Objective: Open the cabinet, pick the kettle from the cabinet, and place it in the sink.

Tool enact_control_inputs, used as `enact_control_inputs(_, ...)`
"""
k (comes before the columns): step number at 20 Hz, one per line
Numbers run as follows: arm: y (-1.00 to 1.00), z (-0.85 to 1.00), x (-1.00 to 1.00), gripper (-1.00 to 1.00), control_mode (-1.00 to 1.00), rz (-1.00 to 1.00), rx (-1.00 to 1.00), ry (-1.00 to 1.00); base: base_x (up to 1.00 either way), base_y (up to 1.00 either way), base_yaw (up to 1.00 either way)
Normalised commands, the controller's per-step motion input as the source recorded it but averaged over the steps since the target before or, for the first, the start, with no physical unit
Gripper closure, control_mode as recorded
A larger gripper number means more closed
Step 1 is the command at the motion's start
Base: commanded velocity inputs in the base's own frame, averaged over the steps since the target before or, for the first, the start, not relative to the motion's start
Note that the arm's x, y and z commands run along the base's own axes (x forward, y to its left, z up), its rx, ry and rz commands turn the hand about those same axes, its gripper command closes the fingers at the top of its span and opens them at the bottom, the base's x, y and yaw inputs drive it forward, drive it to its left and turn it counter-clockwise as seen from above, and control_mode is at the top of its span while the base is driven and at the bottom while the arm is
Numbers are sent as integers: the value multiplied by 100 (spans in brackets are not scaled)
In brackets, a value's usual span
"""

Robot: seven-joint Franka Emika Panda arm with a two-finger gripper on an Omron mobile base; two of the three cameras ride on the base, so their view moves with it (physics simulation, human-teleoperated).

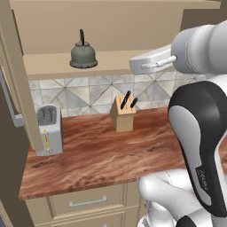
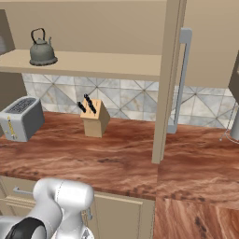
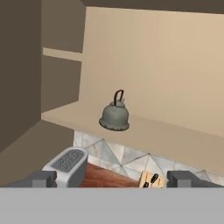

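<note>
With cabinet (image 2: pixel 165 79) doors swung open, kettle (image 1: pixel 83 55) sits upright on cabinet floor, left part, untouched. Gripper (image 3: pixel 113 179) well short of kettle, jaws spread wide, holding nothing; only fingertips (image 3: pixel 43 178) visible. Arm hides counter's right part in left base view. Toaster (image 2: pixel 21 117) and knife block (image 2: pixel 95 119) on counter (image 2: pixel 116 158) below.

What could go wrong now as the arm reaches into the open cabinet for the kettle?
The kettle is squat and round, so the open gripper, which is well short of it, might slip off its body. The swung-out cabinet door stands edge-on beside the arm's path. A dropped kettle could hit the knife block or toaster below.
</note>
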Motion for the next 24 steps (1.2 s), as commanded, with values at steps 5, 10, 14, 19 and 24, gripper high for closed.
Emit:
enact_control_inputs(5,5,0,19,-100,-100,0,3,0,0,0,0)
enact_control_inputs(10,10,0,21,-100,-100,0,3,0,0,0,0)
enact_control_inputs(14,11,0,24,-100,-100,0,2,1,0,0,0)
enact_control_inputs(19,0,-1,20,-100,-100,0,0,0,0,0,0)
enact_control_inputs(24,0,-2,26,-100,-100,0,0,0,0,0,0)
